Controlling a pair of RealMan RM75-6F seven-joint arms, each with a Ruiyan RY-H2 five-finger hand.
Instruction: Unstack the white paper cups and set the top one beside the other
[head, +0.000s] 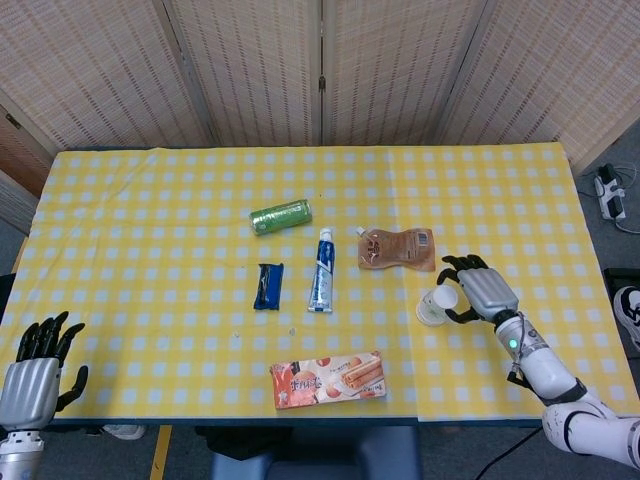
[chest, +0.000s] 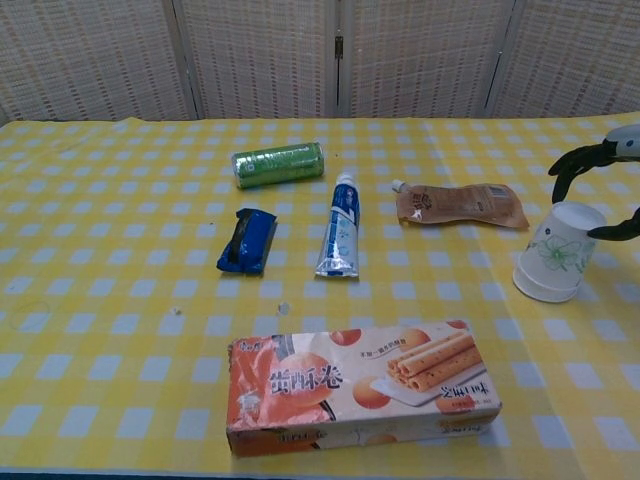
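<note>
Table (head: 150, 220) is covered in yellow check cloth. Biscuit box (chest: 365, 385) is seen at front centre. Cups (chest: 558, 252), white with green flower print, sit upside down and tilted at the right side, stacked as 1. Right hand (head: 478, 290) is curled around the cups' top; firm contact cannot be told. Left hand (head: 35, 365) rests off the front-left corner, fingers spread, empty. Pouch (head: 398, 248) lies just behind cups; toothpaste (head: 321, 269), green roll (head: 280, 216), blue wrapper (head: 268, 285) lie further left.

Two robot hands, the left hand (head: 38, 368) and right hand (head: 478, 290), each with a ribbed silver-grey back and glossy black jointed fingers, the right on a white segmented forearm bearing a small green light.
</note>
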